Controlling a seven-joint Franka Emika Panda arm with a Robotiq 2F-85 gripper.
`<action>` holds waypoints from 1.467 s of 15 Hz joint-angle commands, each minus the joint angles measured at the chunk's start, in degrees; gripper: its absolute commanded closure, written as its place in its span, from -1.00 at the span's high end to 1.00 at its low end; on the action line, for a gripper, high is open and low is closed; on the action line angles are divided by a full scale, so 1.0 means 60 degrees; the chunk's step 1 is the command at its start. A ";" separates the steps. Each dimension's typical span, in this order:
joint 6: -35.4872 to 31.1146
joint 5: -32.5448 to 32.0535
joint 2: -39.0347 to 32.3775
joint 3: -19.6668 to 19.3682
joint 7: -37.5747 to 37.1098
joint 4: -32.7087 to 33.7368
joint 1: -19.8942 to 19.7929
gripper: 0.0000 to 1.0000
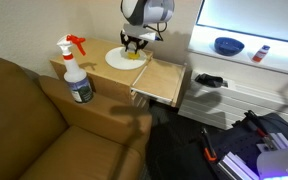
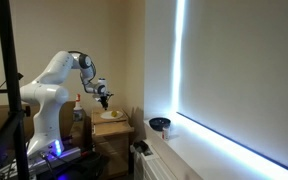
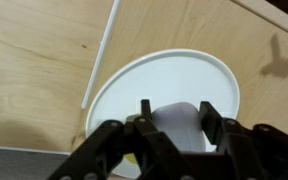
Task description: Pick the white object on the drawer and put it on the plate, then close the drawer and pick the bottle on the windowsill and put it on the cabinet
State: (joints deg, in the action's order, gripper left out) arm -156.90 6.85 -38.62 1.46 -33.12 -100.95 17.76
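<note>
Gripper (image 3: 174,104) part open, fingers (image 3: 144,113) clamped on white object (image 3: 177,125), lower centre of wrist view, over plate (image 3: 184,62); contact with plate unclear. Drawer (image 1: 160,80) open, frame centre.

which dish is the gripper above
The white plate on the cabinet, right below the gripper holding the white object; the blue bowl sits apart on the windowsill.

Glossy white rounded arm (image 2: 52,85) ends in black end effector (image 3: 175,110)

Matt pale wood-grain cabinet top (image 3: 44,50), smooth white plate (image 3: 184,75), perhaps plastic; brown leather-like sofa (image 1: 24,110).
</note>
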 commanded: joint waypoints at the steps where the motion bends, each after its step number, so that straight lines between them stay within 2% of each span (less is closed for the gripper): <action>1: 0.0767 0.0531 -0.1009 0.0554 0.0626 0.1278 -0.0343 -0.47; 2: 0.0334 0.0387 -0.0484 0.0149 0.0306 0.0577 -0.0049 -0.47; 3: 0.0341 0.0412 -0.0652 0.0171 0.0335 0.0726 -0.0037 0.03; 5: 0.0327 0.0404 -0.0673 0.0138 0.0326 0.0723 -0.0005 0.03; 6: 0.0328 0.0401 -0.0646 0.0129 0.0325 0.0723 -0.0007 -0.47; 10: 0.0716 0.0913 -0.1629 0.0761 0.0768 0.1844 -0.0427 -0.47; 20: 0.1173 0.0977 -0.3389 0.0406 0.0382 0.3840 -0.0183 -0.47; 22: 0.1283 0.0949 -0.3538 0.0288 0.0189 0.4093 -0.0111 0.55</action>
State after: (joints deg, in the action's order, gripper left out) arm -152.11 11.85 -57.78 4.20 -31.06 -80.40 16.62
